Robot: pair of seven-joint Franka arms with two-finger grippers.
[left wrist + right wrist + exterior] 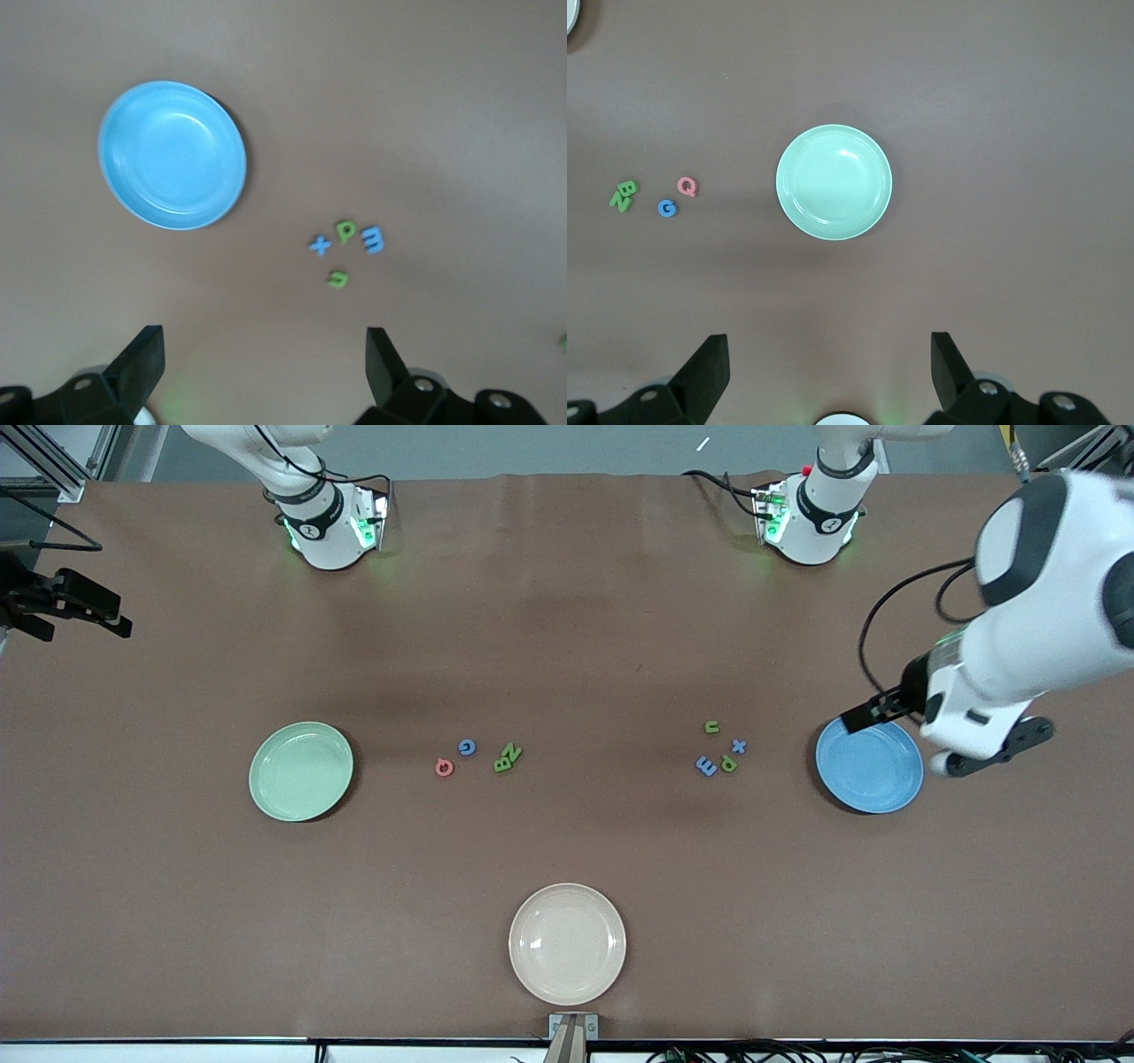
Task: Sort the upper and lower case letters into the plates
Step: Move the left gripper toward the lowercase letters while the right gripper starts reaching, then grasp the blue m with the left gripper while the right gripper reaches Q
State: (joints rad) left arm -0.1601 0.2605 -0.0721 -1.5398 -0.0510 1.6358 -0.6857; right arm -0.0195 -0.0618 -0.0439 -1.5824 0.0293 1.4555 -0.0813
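Letters lay in two loose clusters at mid-frame of the front view, Q [444, 767], G [467, 747] and B-Z [507, 757] nearer the mint plate [301, 771], four more [722, 750] beside the blue plate [869, 766]; being tiny and flat, they looked light and best pinched across their edges. My left gripper [264, 354] hung over the blue plate at right, fingers spread and empty, while my right gripper [829, 359] waited at the far left edge, equally spread. Only the cream plate [567, 942] at bottom centre shared the table, blocking nothing.

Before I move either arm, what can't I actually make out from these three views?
- Right pincer: at the far left edge of the front view; only its open finger ends show in its wrist view.
- Left pincer: front view shows both fingers by the blue plate.
- Green letters Z and B: touching or overlapping, cannot tell.
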